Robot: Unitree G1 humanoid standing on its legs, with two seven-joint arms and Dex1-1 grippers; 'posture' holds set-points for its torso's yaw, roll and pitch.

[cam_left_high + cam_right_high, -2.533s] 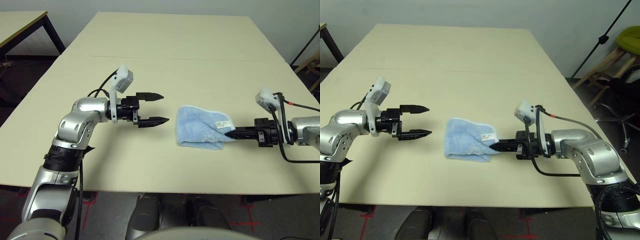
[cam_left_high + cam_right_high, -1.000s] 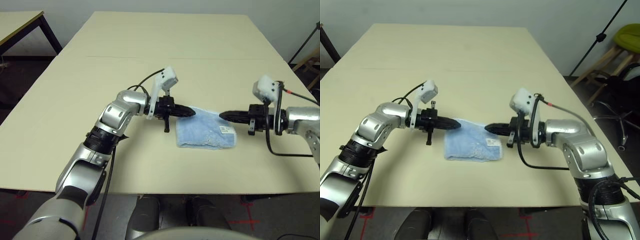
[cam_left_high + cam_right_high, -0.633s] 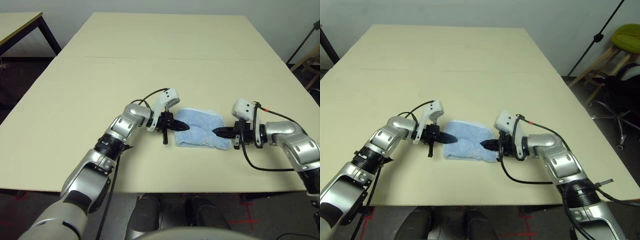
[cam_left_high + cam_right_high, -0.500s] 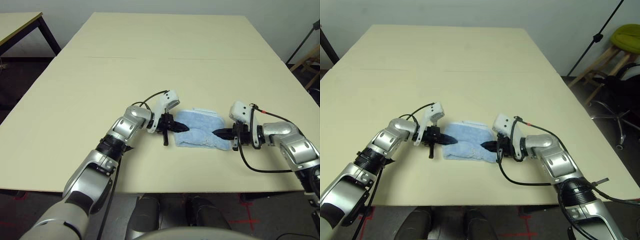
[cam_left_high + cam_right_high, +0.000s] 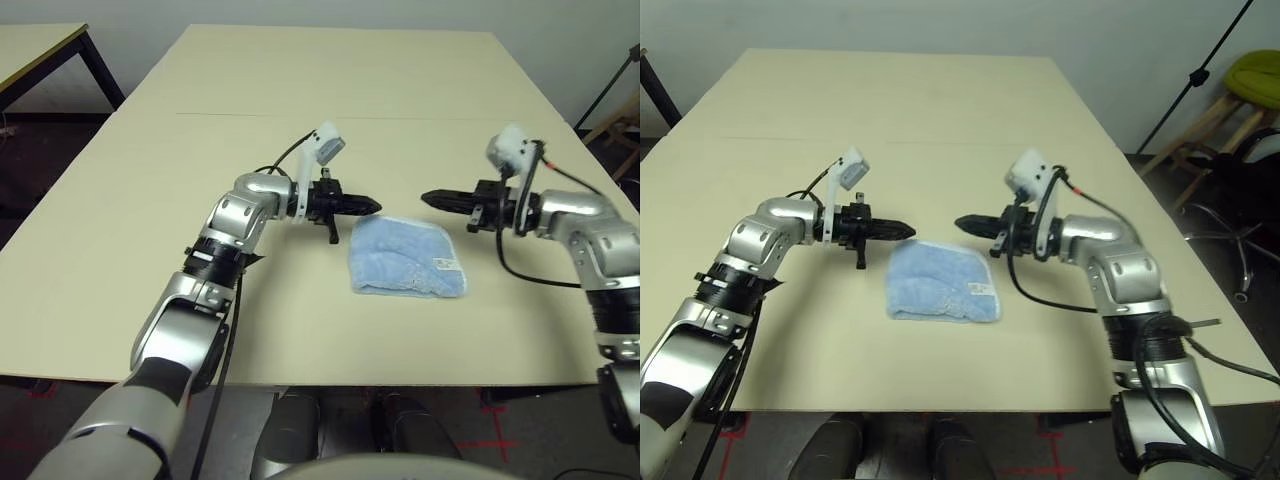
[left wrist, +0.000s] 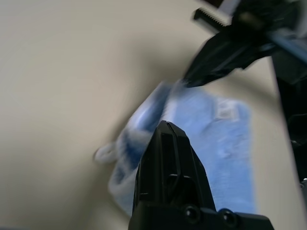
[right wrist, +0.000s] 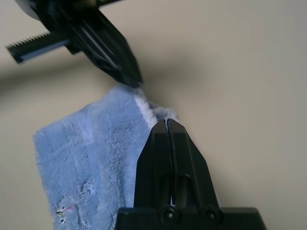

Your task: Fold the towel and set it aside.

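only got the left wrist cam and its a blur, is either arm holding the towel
Observer: No. The towel lies on the table. The head views show the left gripper and right gripper by its far edge, tips facing across a gap.
Operator: right fingers open or shut
Observer: Shut, with no cloth between them. The right wrist view shows the fingers pressed together.
Operator: is it folded
Observer: It looks folded: a compact pad with a thick doubled edge nearest the robot.
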